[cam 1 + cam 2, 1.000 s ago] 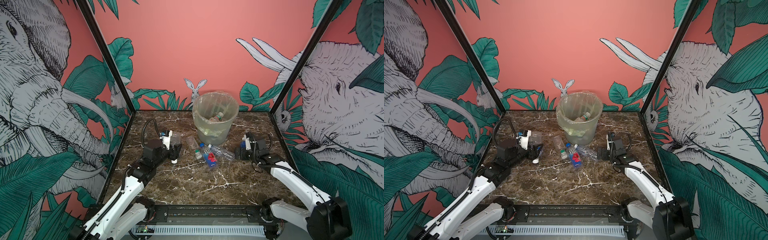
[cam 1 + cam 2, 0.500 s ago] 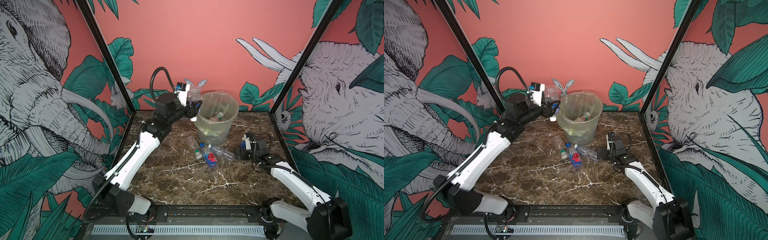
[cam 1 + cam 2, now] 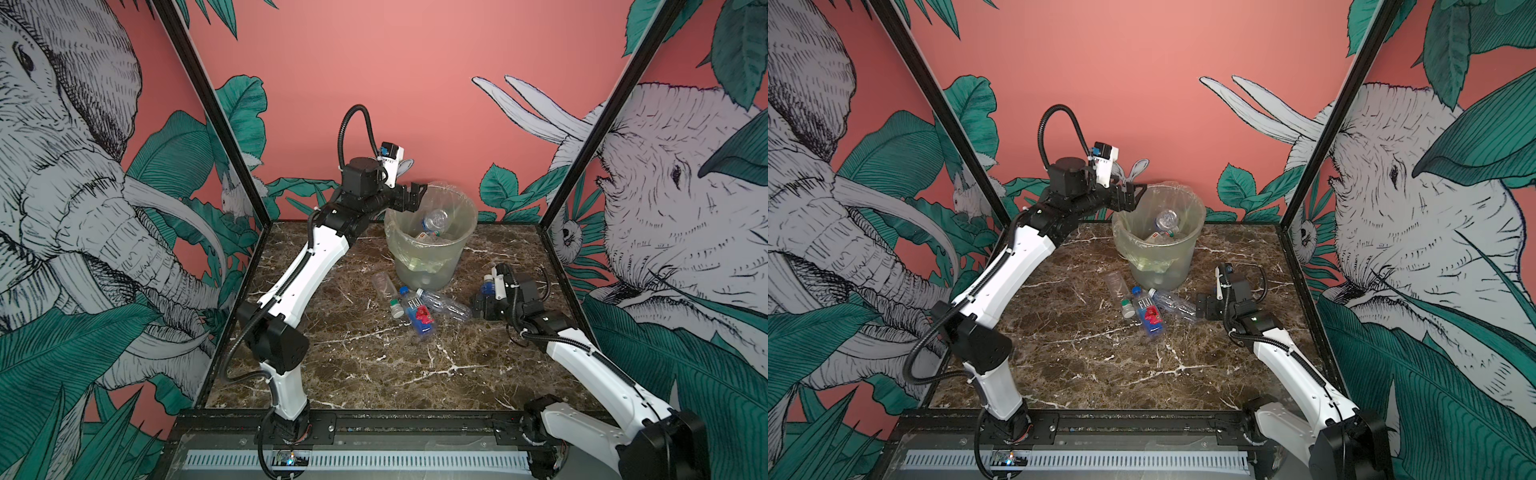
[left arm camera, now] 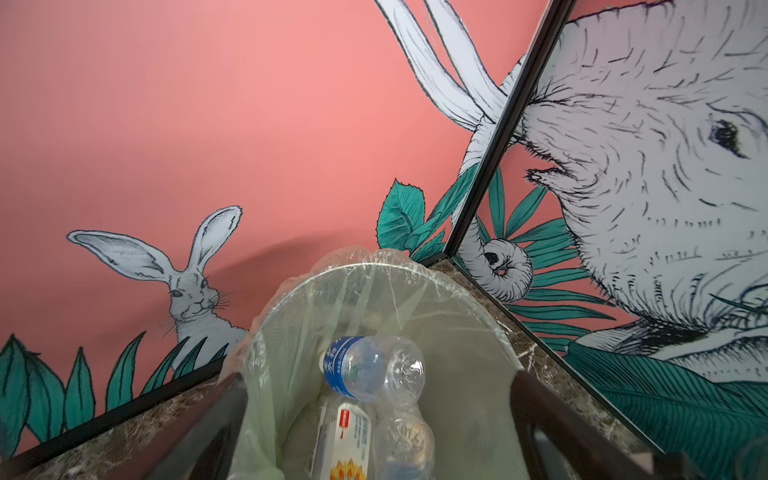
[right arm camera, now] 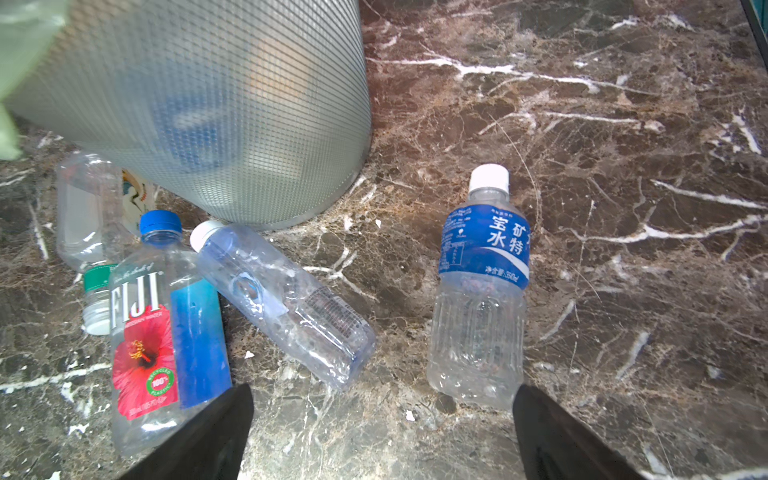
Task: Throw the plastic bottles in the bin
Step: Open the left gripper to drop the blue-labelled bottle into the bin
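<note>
The bin (image 3: 432, 257) (image 3: 1163, 266) stands at the back of the marble floor, lined with a yellowish bag. My left gripper (image 3: 413, 195) (image 4: 378, 382) hangs open and empty over its near-left rim. Inside, a blue-labelled bottle (image 4: 357, 368) (image 3: 434, 220) lies on top of a white-labelled one (image 4: 351, 440) and other clear ones. On the floor in front of the bin lie a Fiji bottle (image 5: 166, 332) (image 3: 417, 309), a clear white-capped bottle (image 5: 286, 299) and a clear green-capped one (image 5: 83, 216). A blue-labelled bottle (image 5: 482, 286) lies apart. My right gripper (image 5: 382, 392) (image 3: 478, 305) sits low and open, just short of them.
The bin's ribbed wall (image 5: 228, 104) rises right behind the floor bottles. Black frame posts (image 3: 582, 166) and printed walls close in the back and sides. Bare marble (image 3: 395, 374) stretches between the bottles and the front rail.
My left arm lifted a bottle from the floor up to the bin's rim and opened; the bottle now lies in the bin. The right arm has not moved.
</note>
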Motion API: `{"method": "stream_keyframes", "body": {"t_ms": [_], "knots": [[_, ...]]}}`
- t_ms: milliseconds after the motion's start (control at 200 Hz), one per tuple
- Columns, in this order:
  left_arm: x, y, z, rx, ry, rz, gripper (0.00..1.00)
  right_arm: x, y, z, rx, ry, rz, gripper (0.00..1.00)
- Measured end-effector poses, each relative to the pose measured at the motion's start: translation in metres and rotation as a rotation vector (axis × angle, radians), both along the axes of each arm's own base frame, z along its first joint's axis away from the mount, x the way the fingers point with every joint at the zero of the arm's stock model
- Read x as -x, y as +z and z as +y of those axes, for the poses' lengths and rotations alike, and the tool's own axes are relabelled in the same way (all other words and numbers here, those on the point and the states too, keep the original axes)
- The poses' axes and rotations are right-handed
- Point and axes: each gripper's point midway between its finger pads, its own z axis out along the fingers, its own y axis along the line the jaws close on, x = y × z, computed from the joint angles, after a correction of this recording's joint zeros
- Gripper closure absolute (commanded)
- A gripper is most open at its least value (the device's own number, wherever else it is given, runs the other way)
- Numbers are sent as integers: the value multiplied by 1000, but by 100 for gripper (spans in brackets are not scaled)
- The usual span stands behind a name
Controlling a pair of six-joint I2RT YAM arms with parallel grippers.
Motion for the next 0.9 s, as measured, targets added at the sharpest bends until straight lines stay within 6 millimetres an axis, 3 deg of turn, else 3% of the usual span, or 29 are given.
{"method": "stream_keyframes", "body": {"t_ms": [125,225,330,640,900], "knots": [[27,16,21,6,21,-41,0,-4,-9,-4,32,-31,46,1],[40,12,33,0,41,-51,1,-11,-14,-7,47,-56,80,1],[45,-12,40,-26,59,-20,0,-17,-18,-11,55,-85,105,0],[52,-116,51,-135,84,163,0,-38,-26,-35,63,-167,161,1],[73,-147,69,-146,111,217,1,-41,-47,-42,67,-185,227,0]]}}
